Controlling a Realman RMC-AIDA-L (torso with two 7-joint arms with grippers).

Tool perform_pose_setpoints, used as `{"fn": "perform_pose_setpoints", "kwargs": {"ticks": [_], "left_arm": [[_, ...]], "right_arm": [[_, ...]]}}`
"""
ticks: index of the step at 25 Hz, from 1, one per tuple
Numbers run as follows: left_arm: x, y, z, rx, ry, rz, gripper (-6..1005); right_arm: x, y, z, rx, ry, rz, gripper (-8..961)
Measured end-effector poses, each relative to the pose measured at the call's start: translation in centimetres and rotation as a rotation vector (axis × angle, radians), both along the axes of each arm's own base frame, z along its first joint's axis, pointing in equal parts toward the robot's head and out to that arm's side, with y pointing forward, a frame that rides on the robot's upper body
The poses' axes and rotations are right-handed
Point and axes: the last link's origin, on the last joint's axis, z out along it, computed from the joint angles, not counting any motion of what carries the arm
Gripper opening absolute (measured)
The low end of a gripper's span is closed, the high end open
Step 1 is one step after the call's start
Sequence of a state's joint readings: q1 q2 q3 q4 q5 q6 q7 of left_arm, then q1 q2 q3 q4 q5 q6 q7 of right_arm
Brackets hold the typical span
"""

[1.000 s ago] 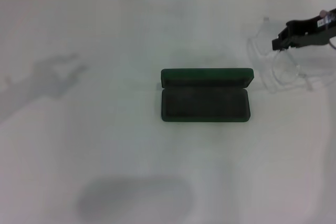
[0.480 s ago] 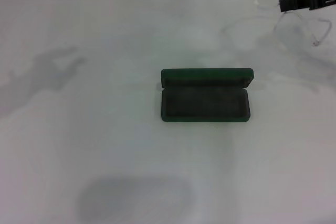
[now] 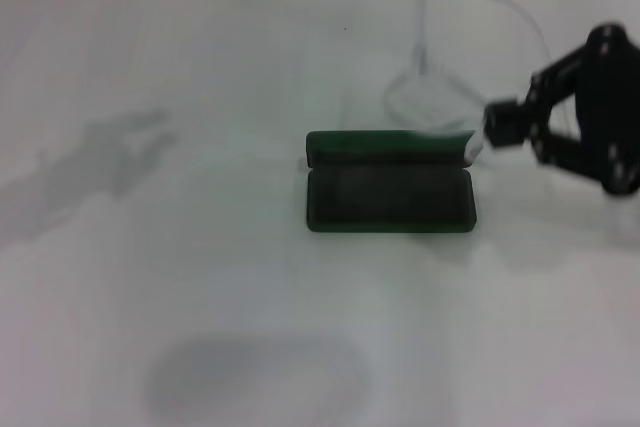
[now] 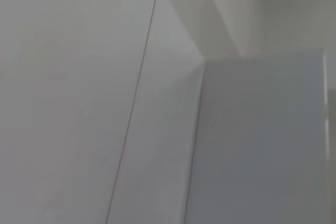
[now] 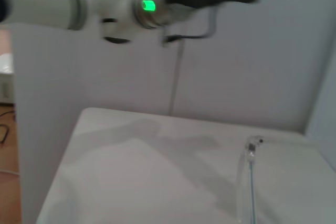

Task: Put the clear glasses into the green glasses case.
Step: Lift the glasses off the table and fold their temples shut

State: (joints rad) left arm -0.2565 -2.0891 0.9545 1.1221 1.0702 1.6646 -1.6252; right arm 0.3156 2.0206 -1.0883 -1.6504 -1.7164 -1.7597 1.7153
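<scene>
**Glasses in the air over the open case — placing not yet done**

The green glasses case [image 3: 390, 182] lies open near the middle of the white counter [image 3: 200, 277], its lid standing up along the far edge and the dark lining bare. Nothing is in the tray. Its long axis runs from 9 o'clock to 3 o'clock in the head view.

The right claw [image 3: 487, 133] sits at the case's 3 o'clock end, just by the lid's corner, and appears clamped on one end of the clear glasses [image 3: 430, 97]. How tight the jaws stand I cannot tell exactly, but the glasses hang from it clear of the counter. They float at the case's 12 o'clock side, above and behind the lid. One lens shows as a faint oval, and two temple arms rise toward 12 o'clock. So the frame seems tipped up rather than lying flat, its width roughly along the case's long axis — though transparency makes that hard to confirm.

The left arm [image 5: 79, 6] is held high, away from the work; its claw is not visible.

By my reading, pickup is done and the carry is still under way; lowering the glasses into the tray and letting go are left.
</scene>
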Motion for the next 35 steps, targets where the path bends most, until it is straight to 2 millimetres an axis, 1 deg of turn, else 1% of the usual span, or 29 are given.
{"fn": "perform_pose_setpoints", "kwargs": {"ticks": [1,3,9,16,22,25,31,35], "left_arm": [[-0.4,-0.3,-0.3,-0.016,-0.028,-0.001,297],[-1.1,-0.8,-0.7,-0.048,-0.084,-0.004,296],[-1.2,-1.4,-1.1,-0.083,-0.112,-0.039,293],[-1.1,-1.3,-2.1,-0.07,-0.102,-0.061,289],[-0.4,-1.0,-3.2,-0.08,-0.087,-0.094,286],[0.0,-0.9,-3.7,-0.102,-0.075,-0.118,285],[1.0,-1.3,-4.4,-0.14,-0.062,-0.184,182],[1.4,-1.3,-5.4,-0.166,-0.022,-0.217,128]], "right_arm": [[0.0,0.0,0.0,0.0,0.0,0.0,64],[0.7,-1.1,-0.7,0.012,0.013,0.115,65],[1.6,-2.1,-1.6,0.021,0.051,0.324,65],[1.1,-2.0,-2.9,0.003,0.124,0.405,65],[0.6,-0.8,-4.9,0.003,0.131,0.414,65],[0.3,0.1,-6.2,0.014,0.122,0.413,65],[-0.4,1.3,-8.4,0.041,0.11,0.419,65],[-1.3,1.6,-8.9,0.032,0.133,0.433,64]]}}
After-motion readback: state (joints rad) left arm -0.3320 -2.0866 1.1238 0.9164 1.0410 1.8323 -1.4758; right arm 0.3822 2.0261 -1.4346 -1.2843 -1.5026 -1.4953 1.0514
